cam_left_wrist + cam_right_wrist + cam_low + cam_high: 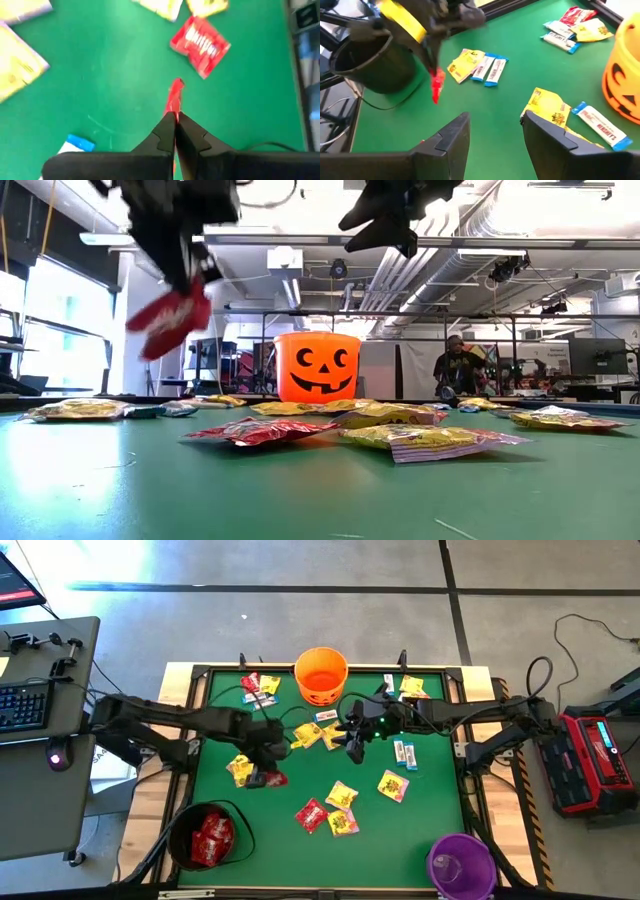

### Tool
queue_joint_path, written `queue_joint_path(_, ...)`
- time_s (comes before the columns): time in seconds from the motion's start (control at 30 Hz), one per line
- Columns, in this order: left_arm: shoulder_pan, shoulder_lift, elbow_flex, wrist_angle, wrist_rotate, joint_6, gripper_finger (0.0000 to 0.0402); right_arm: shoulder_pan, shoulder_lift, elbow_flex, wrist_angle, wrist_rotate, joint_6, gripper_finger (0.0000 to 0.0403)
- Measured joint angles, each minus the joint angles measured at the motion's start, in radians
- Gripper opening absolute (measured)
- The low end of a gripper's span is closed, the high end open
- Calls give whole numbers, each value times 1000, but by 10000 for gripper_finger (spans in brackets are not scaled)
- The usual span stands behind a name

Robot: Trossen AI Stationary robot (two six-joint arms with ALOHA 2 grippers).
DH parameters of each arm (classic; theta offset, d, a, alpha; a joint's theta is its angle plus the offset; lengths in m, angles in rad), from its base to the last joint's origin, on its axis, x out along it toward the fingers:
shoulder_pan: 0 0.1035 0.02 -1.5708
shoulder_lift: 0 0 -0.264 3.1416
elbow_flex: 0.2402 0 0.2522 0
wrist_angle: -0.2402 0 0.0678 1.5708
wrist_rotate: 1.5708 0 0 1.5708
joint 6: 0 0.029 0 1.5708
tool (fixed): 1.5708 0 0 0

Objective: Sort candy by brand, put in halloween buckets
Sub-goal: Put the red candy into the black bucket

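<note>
The left gripper (175, 120) is clenched on a red candy packet (175, 95), lifted clear of the green table (115, 85). The right gripper (495, 130) hovers released near the orange bucket (321, 676). Recommended: keep the pinch firm and carry the packet fully over the black bucket (210, 835), which holds red packets, before release.

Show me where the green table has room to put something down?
Bare green lies between the black bucket and the purple bucket, below the red packet. It is crowded in the middle, below the orange bucket.
</note>
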State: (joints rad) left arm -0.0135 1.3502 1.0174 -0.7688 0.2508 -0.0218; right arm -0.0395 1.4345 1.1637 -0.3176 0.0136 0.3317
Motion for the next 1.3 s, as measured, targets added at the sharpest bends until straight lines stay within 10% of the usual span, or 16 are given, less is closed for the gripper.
queue_joint_path(1.3, -272, -337, 155, -89, 2, -342, 0, 0, 0, 0, -1, 85, -12, 169)
